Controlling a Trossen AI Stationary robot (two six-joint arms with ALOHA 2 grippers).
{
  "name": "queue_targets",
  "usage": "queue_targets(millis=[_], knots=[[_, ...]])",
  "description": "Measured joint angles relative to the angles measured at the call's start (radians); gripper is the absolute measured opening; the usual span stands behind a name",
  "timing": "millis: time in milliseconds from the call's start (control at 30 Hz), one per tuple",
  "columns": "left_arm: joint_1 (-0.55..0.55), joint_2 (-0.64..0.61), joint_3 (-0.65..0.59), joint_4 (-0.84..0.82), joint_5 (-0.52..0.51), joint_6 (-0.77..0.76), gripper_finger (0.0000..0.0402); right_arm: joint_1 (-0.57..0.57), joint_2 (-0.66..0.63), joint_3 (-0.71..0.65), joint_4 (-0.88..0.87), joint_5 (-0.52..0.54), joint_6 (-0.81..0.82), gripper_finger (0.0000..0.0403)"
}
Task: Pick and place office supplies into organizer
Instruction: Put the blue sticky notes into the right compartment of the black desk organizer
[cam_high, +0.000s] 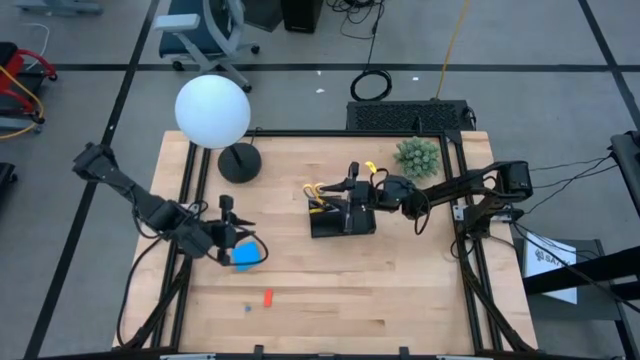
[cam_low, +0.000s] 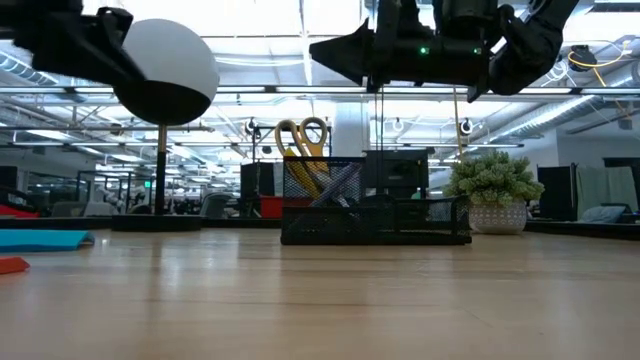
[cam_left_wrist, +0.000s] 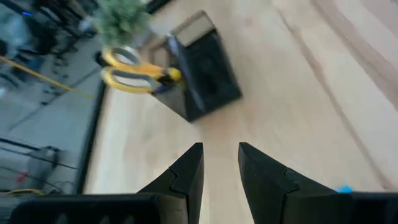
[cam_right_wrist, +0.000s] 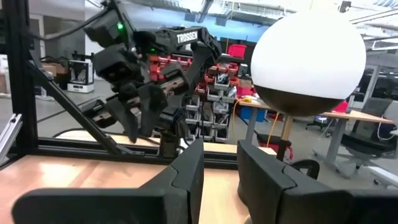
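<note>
— Standing near the middle of the wooden table (cam_high: 400, 290), one black organizer (cam_high: 342, 221) is seen. What is held in it?

— One pair of yellow-handled scissors (cam_low: 301, 143) is stood upright in the taller mesh compartment, handles up, at the organizer's left end in the high view. Thin rods are crossed behind the mesh beside them; they cannot be told apart or counted. Nothing can be made out in the lower tray.

— And what is counted outside it?

— One blue pad (cam_high: 247, 255) is laid flat on the table's left part, well apart from the organizer. One small red piece (cam_high: 268, 297) is laid nearer the front edge, and one tiny dark blue speck (cam_high: 246, 308) just left of it. One green spiky plant (cam_high: 417, 157) is placed at the far right, and one lamp with a white globe (cam_high: 212, 111) at the far left.

— How are the grippers held?

— Two are seen. The left gripper (cam_left_wrist: 220, 163) is hung over the blue pad's left edge, its fingers parted by a narrow gap with nothing between them. The right gripper (cam_right_wrist: 219, 163) is poised above the organizer, fingers likewise slightly apart and nothing clamped.
</note>
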Motion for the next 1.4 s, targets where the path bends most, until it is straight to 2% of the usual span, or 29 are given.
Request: queue_targets(millis=[267, 500, 767, 1000, 1400], knots=[[-0.046, 0.069, 0.000, -0.159, 0.156, -0.132, 0.0108, 0.000, 0.000, 0.000, -0.036, 0.002, 0.001, 0.0091], [-0.085, 0.186, 0.000, -0.170, 0.317, -0.227, 0.0108, -0.010, 0.000, 0.000, -0.041, 0.004, 0.020, 0.0091], [-0.146, 0.314, 0.000, -0.206, 0.450, -0.332, 0.0108, -0.013, 0.000, 0.000, -0.051, 0.004, 0.028, 0.0091], [-0.174, 0.374, 0.000, -0.230, 0.466, -0.351, 0.0108, -0.013, 0.000, 0.000, -0.058, 0.004, 0.028, 0.0091], [-0.172, 0.529, 0.000, -0.221, 0.411, -0.357, 0.0108, -0.013, 0.000, 0.000, -0.059, 0.003, 0.028, 0.0091]])
